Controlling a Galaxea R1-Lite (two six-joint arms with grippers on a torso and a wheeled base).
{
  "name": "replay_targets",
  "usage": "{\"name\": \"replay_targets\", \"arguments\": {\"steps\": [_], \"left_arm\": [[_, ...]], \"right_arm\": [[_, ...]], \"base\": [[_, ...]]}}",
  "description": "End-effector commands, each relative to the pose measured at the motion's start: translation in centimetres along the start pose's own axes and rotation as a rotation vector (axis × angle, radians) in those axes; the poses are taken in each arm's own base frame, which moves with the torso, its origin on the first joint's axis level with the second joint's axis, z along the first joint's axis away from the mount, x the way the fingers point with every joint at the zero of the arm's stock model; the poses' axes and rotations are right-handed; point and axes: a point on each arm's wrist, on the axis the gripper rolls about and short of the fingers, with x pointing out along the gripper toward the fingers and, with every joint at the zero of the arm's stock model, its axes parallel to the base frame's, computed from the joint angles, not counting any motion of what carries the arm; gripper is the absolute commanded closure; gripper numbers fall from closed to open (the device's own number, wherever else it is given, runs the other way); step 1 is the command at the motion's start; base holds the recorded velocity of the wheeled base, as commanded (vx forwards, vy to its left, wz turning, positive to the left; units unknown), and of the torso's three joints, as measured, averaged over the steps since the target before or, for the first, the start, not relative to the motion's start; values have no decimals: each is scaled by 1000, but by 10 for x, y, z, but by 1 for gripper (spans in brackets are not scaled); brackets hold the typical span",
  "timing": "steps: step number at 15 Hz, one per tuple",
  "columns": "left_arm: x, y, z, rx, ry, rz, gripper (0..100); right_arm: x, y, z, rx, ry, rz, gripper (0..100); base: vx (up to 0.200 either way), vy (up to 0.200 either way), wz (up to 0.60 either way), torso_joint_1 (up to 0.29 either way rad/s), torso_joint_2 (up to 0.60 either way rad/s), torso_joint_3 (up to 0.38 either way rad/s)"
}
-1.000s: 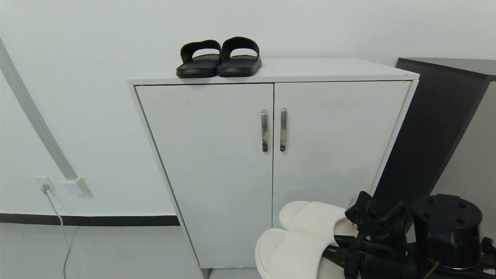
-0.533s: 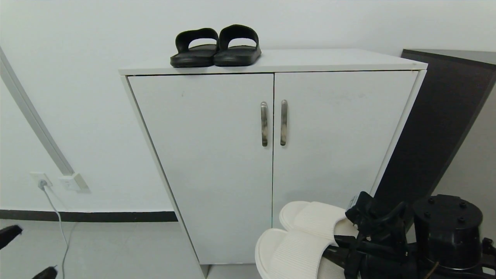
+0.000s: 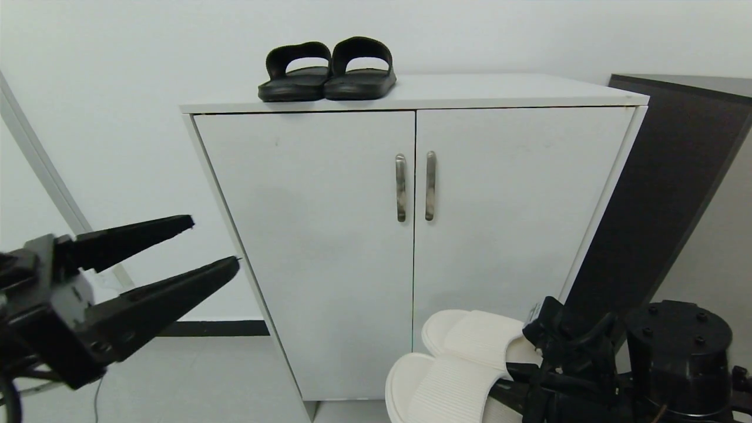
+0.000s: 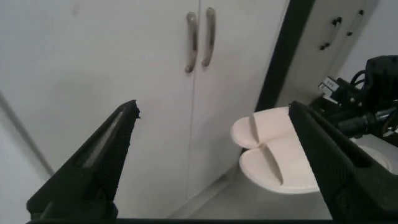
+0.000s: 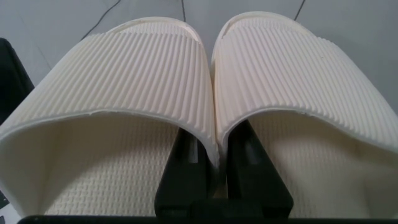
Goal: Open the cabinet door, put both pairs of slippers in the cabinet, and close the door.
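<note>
The white cabinet (image 3: 317, 235) stands with both doors shut, its two metal handles (image 3: 415, 187) side by side at the middle. A pair of black slippers (image 3: 328, 71) rests on its top, towards the left. My left gripper (image 3: 215, 241) is open, held left of the cabinet's left door at mid height; its wrist view looks between the fingers (image 4: 212, 109) at the handles (image 4: 200, 40). My right gripper (image 3: 520, 367) is low in front of the right door, shut on the pair of white slippers (image 3: 458, 364), pinching their inner strap walls (image 5: 214, 124) together.
A dark cabinet (image 3: 664, 194) stands close against the white one's right side. On the left wall a slanted cable duct (image 3: 29, 147) runs down. A black skirting stripe (image 3: 211, 328) meets the grey floor (image 3: 205, 382) left of the cabinet.
The head camera shifted, so the cabinet sits slightly higher and wider in the picture. My left gripper rose into view from the lower left, open. The right gripper still holds the white slippers.
</note>
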Motion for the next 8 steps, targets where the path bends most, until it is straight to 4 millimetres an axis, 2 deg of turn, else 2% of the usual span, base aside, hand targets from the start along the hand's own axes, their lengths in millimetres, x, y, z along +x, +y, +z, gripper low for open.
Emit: {"name": "replay_targets", "arguments": {"steps": [1,3,8], "left_arm": [[42,4,4,-24,61,-65,0],[64,0,6,-25,80,-122,0],[120,-36,13,-30,105,-316,0]], "right_arm": [[-1,2,0,-10,0,7,100],[0,2,-2,-8,6,8,100],[4,1,-5,-10,-15,8,100]], "base": [[0,0,0,0,0,0],[0,0,0,0,0,0],[0,0,0,0,0,0]]}}
